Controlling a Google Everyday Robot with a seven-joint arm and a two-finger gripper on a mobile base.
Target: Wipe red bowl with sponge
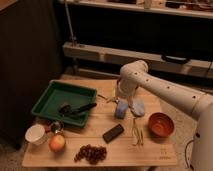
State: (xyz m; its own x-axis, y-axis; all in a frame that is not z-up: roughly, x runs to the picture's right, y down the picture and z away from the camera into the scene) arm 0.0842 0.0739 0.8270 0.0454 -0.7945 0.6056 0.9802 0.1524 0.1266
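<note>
Furthest left, a dark cabinet (25, 50) stands close against the wooden tabletop (150, 150), so there is little room off that edge. The green tray (46, 102) fills the tabletop's back-left part and holds some dark utensils (75, 108). In front of the tray, by the near-left corner, sit a white cup (35, 134) and an apple (57, 143). A bunch of dark grapes (91, 153) lies to the front-right of the tray, near the front edge. A flat black block (113, 133) lies just past the tray's front-right corner. Right of the tray, across a narrow strip of bare wood, is the blue sponge (121, 109), with a pale blue-grey cloth (138, 106) just beside it on the side away from the tray. The gripper (114, 97) hangs well above the tabletop, right of the tray, its fingers spread and holding nothing. Some thin yellowish sticks (137, 132) lie further right of the tray and toward the front. The red bowl (161, 124) sits well to the right of the tray, upright and near the right edge, with bare wood in front of it. The white arm (165, 90) reaches in from the right, passing above the tabletop behind the bowl. A pale ledge (125, 52) runs along the back of the room beyond the tray.
</note>
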